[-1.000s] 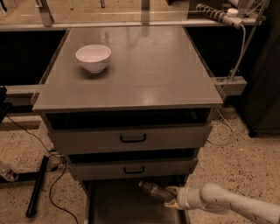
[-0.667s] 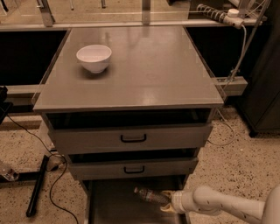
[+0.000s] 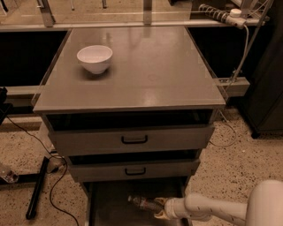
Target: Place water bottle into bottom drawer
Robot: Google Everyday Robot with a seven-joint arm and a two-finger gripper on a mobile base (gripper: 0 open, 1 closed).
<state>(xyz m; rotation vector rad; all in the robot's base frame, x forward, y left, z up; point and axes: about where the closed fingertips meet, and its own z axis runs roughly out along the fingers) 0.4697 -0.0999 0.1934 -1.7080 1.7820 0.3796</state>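
- My pincer (image 3: 160,209) is low at the front of the cabinet, right of centre, inside the open bottom drawer (image 3: 110,202).
- My pale arm (image 3: 212,208) reaches to it from the lower right corner.
- The pincer pinches the bottle (image 3: 143,203) at its base end, with one yellowish fingertip above the bottle and one below it.
- The bottle lies nearly level, its cap pointing left and its base to the right in my grip.
- It sits over the dark floor of the bottom drawer, between the two side walls and a little right of the middle.
- I cannot tell whether it touches the floor or hangs just above it.
- The bottom drawer is pulled out under two grey drawer fronts, an upper front (image 3: 177,137) and a lower front (image 3: 168,168).
- Each front carries a black handle at its centre and has a dark gap above it.
- A white bowl (image 3: 94,58) stands upright on the tabletop (image 3: 154,75), toward the rear left corner and well apart from the bottle.
- The tabletop is grey and shiny.
- A power strip (image 3: 220,13) lies on the rail behind the cabinet at the upper right, and a white cord (image 3: 242,53) drops from it down the right side.
- On the speckled floor left of the cabinet lie a black bar (image 3: 37,189) and a thin black cable (image 3: 57,190).
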